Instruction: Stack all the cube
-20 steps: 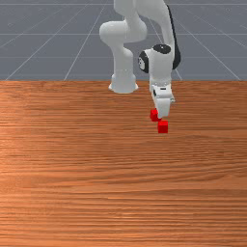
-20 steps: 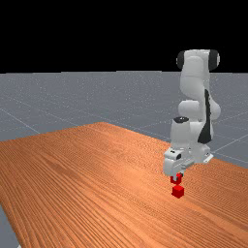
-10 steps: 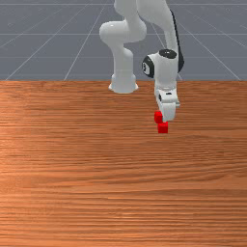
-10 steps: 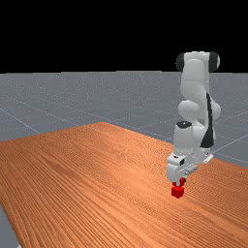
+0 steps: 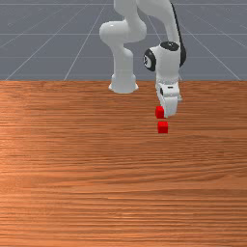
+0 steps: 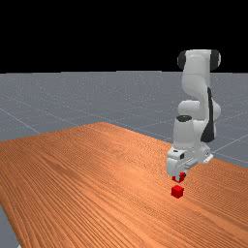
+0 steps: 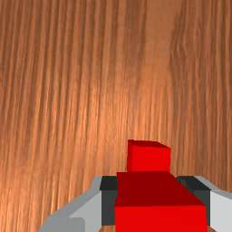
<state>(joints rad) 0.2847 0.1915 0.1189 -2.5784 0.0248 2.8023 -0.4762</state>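
The gripper is closed on the held cube, a pad against each side, w/ the cube up off the surface. The lower cube rests on the wood, apart from it — approx. 6 o'clock of the held one in the front view, maybe a touch toward 5. Exact offset? Can't tell, b/c the hand hides part of the held cube.

Stacking's the step, I'd say, w/ the release to come. Best to centre over the lower cube first, faces squared, then go straight down, slow — let go only on full contact, else it'll tip or nudge the base.
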